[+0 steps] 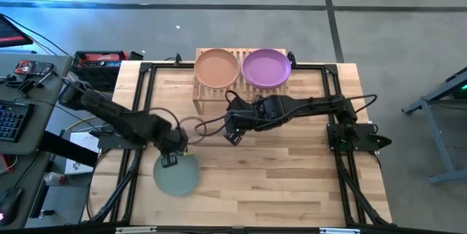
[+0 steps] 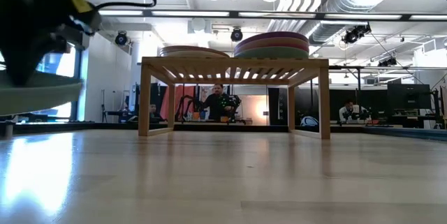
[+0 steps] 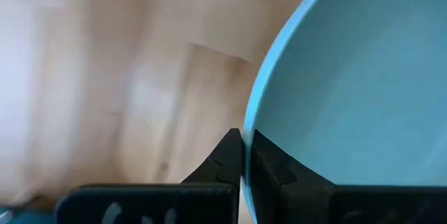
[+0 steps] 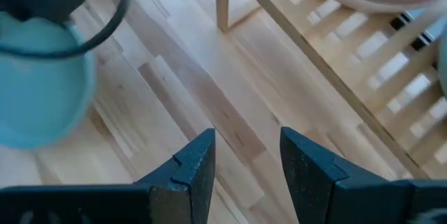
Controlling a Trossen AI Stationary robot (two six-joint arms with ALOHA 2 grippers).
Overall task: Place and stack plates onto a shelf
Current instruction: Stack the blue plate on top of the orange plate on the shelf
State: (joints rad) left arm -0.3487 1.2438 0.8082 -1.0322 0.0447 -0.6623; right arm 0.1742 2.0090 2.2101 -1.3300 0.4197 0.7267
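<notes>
- Left gripper (image 1: 174, 159) pinches the rim of a mint plate (image 1: 176, 175), jaws clamped thin on the edge. A rim hold suits a shallow plate: nothing else on it offers purchase.
- In the low view the mint plate (image 2: 38, 91) looks clear of the table, roughly level. Judgement: it is gripped to be carried to the shelf.
- It sits at the near left of the table (image 1: 292, 176), well apart from the shelf.
- Right gripper (image 1: 235, 133) hovers mid-table just in front of the shelf, fingers (image 4: 192, 165) spread and empty. It looks to be waiting to take the plate from the left gripper.
- Shelf (image 1: 211, 92) stands at the far edge, centre.
- On it, side by side: a peach plate (image 1: 217, 68) on the left, a purple plate (image 1: 266, 68) on the right. The low view shows each tops a stack; the right pile is taller.
- Judgement: the shorter left stack, under the peach plate, is the likelier spot for the mint plate.
</notes>
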